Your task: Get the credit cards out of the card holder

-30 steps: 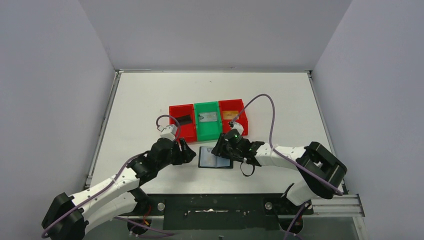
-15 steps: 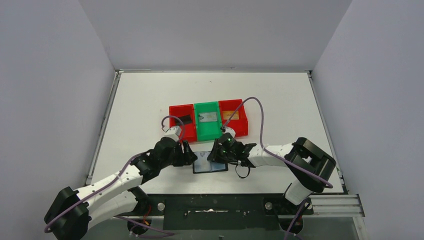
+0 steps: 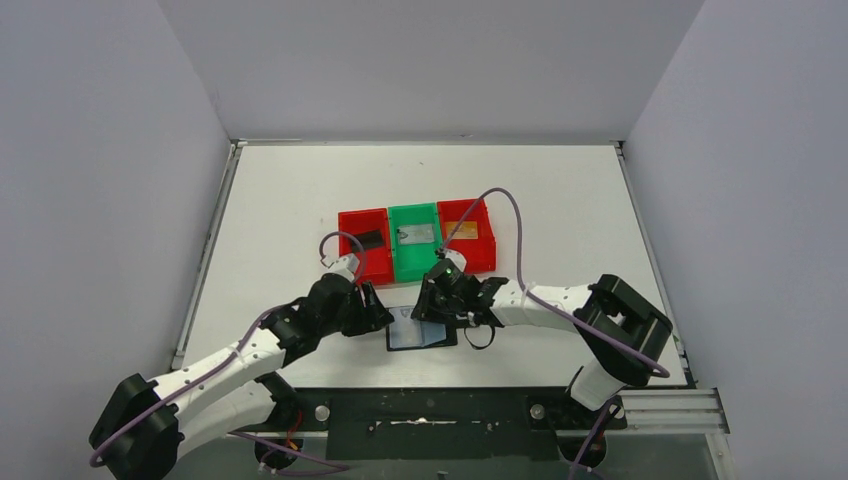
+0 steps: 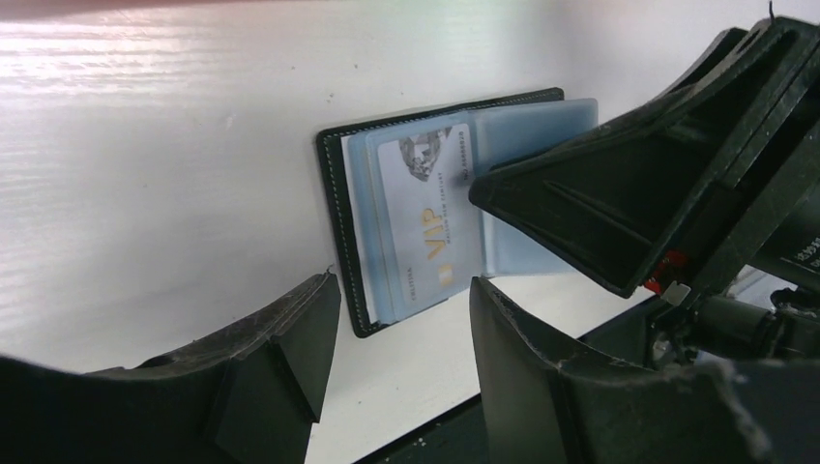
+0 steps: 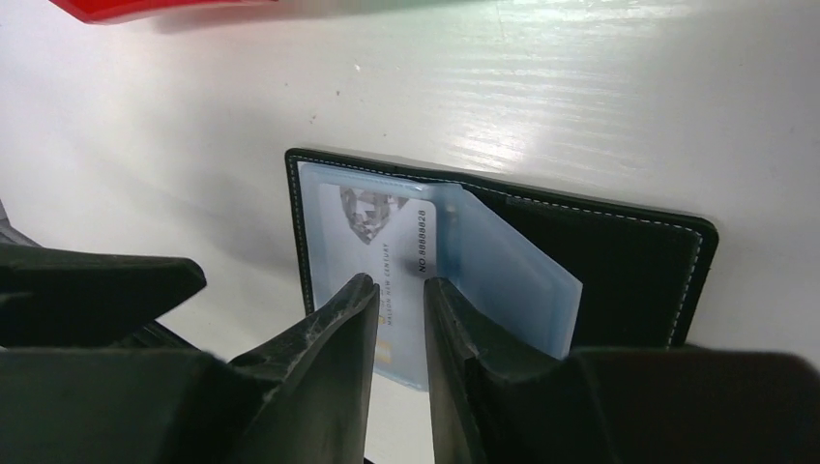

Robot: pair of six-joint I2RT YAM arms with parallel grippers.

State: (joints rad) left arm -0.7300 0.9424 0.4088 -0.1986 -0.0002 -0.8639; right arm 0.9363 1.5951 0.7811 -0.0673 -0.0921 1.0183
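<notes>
your right gripper [image 5: 396, 283] hovers over the open card holder [image 5: 619, 280], tips nearly together at a silver-grey card [image 5: 372, 227] in its pocket; gripped or not, can't tell. left gripper [image 4: 403, 286] stands apart, card holder just beyond its tips.

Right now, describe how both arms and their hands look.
The left arm and right arm are white shells with black joints, each trailing a purple cable. The left hand and right hand are black, with two wedge-shaped, scuffed fingers. A green light glows on the right wrist.
</notes>
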